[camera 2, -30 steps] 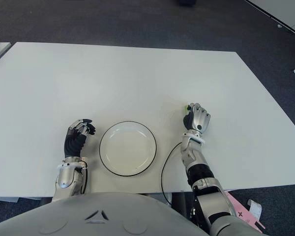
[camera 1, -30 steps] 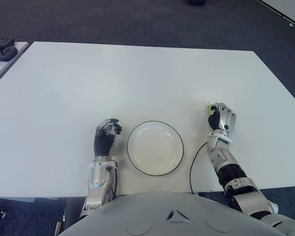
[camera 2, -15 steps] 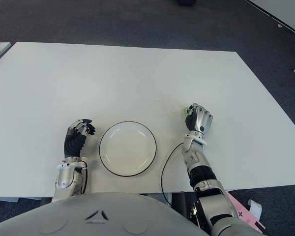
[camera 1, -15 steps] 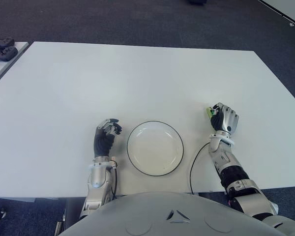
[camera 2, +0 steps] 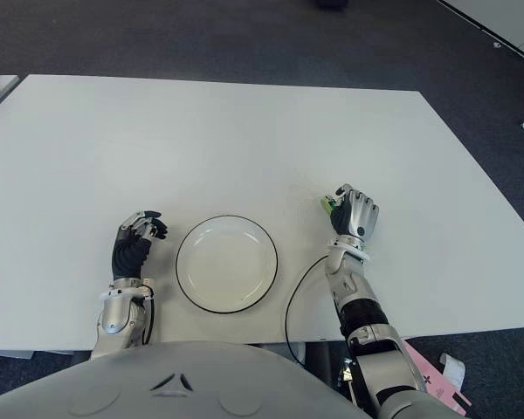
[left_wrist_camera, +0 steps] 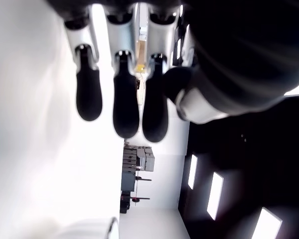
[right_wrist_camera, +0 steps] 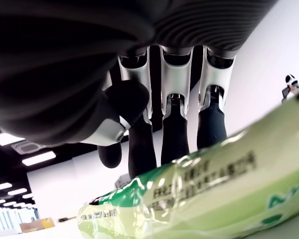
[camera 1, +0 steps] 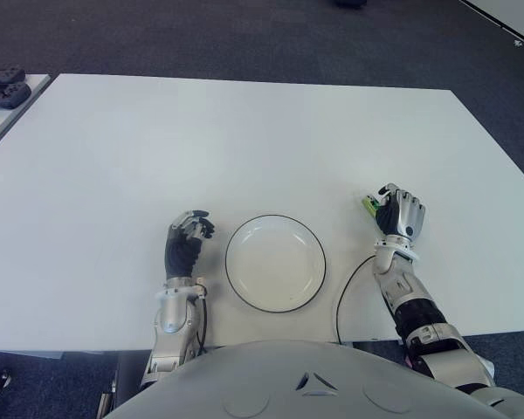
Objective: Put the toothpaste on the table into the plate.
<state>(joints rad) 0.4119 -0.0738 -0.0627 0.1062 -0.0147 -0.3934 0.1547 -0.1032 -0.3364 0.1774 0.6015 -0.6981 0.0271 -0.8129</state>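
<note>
My right hand is curled beside the green toothpaste, which I judge light, soft and slick in its wrapper, best gripped mid-body; my left hand, curled empty, shows left of the plate.

Right hand fingers curled — left hand loosely curled, idle.

The right robot hand has drawn slightly down the frame toward its lower right, beside the green toothpaste, whose end now sticks out farther at the hand's left side.
</note>
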